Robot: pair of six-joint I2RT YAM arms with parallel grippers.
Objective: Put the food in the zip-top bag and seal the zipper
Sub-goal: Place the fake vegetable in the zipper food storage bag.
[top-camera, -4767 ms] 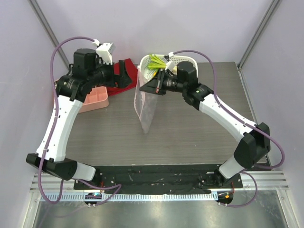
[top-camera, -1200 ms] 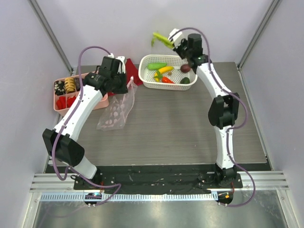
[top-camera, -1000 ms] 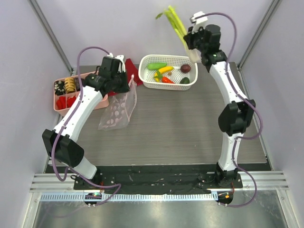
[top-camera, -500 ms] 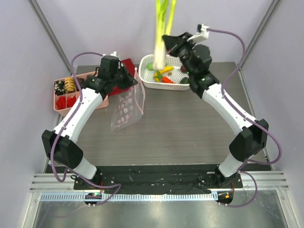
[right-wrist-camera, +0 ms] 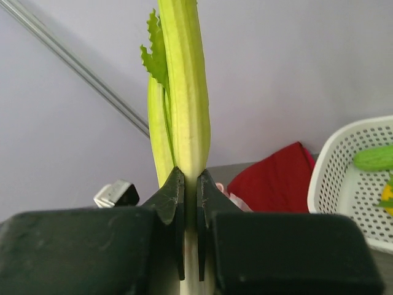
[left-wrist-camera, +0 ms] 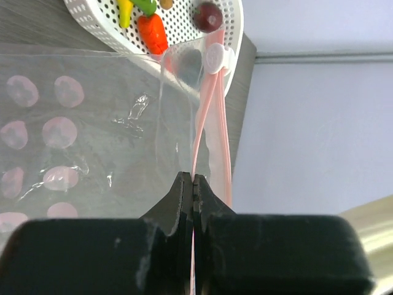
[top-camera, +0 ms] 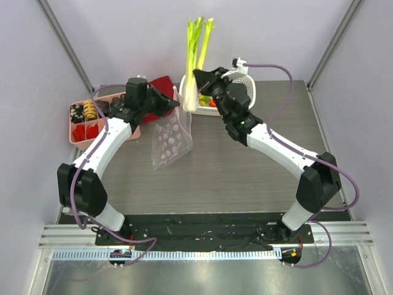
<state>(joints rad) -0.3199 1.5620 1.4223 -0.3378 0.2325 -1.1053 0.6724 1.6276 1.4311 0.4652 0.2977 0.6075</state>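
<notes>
Holding the leek point(top-camera: 194, 67) upright near the worktop's far edge, the right jaws clamp its stalk; the left jaws pinch the zip-top bag's point(top-camera: 171, 138) pink zipper point(left-wrist-camera: 223, 141).

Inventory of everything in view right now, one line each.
table: 1, grey wood, under everything
zip-top bag: 1, clear with pink dots, hanging left of centre
zipper: 1, pale pink, bag's top edge, parted
leek: 1, green-white, held upright beside the bag's top
basket: 1, white, far edge
pepper: 1, red-orange, in basket
round piece: 1, dark red, in basket
banana: 1, yellow, in basket
green piece: at least 1, in basket
tray: 1, pink, far left
cloth: 1, red, behind bag
left gripper: black, shut on zipper
right gripper: black, shut on leek
</notes>
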